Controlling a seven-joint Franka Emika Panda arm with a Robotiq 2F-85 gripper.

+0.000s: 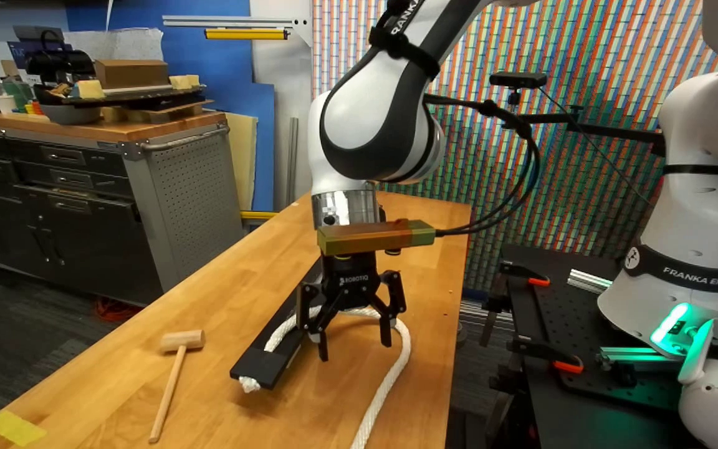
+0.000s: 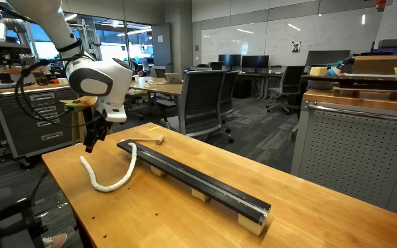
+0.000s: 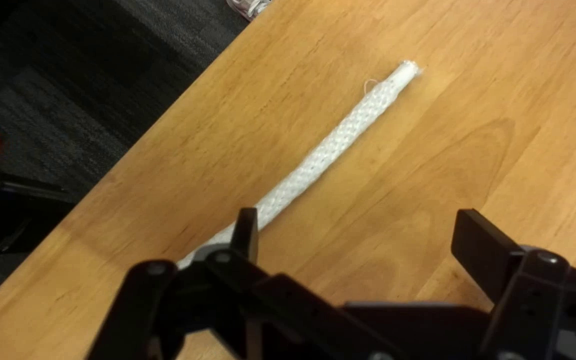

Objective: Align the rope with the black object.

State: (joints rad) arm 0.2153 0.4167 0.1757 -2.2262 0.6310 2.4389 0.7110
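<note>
The rope (image 1: 404, 349), a white braided cord, shows in all views. One end passes under a black piece at the tip of the black object (image 1: 259, 365) and pokes out there. From there it bends across the table in a wide curve, off the bar (image 2: 198, 184). Its free end (image 3: 403, 72) lies on the wood. My gripper (image 1: 354, 349) stands open above the table, beside the bar's tip in an exterior view. In the wrist view the left finger (image 3: 248, 227) covers part of the rope, and nothing sits between the fingers of my gripper (image 3: 358, 217).
Wooden blocks (image 2: 250, 224) prop the bar up off the table (image 2: 171, 213). A small wooden mallet (image 1: 182, 340) lies on the bar's far side from the rope's curve. The table edge runs close to the rope in the wrist view.
</note>
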